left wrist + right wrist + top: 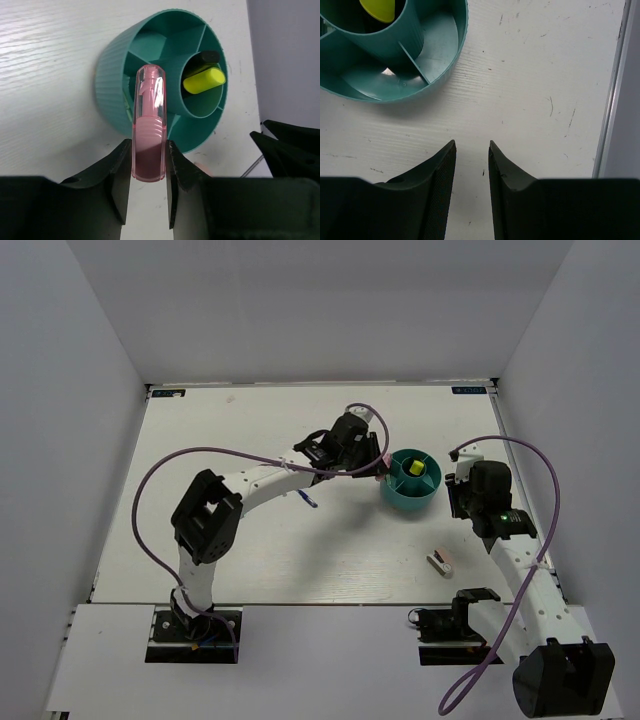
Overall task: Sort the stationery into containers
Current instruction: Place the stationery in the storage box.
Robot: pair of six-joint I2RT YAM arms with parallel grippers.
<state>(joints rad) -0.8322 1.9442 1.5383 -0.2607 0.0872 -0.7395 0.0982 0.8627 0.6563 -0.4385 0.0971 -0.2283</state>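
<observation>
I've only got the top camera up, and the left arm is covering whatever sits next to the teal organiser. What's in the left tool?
Observer: The left wrist view shows a pink marker clamped in the left tool, its clear cap pointing at the teal organiser.
Operator: Is the cap over a compartment?
Observer: In that view the cap tip crosses the near rim and lies over an outer compartment. I cannot tell how high above it the cap hangs.
Operator: And the right tool, is it holding anything?
Observer: No. The right wrist view shows the right tool open with nothing in the gap, and the organiser just ahead of it.
</observation>
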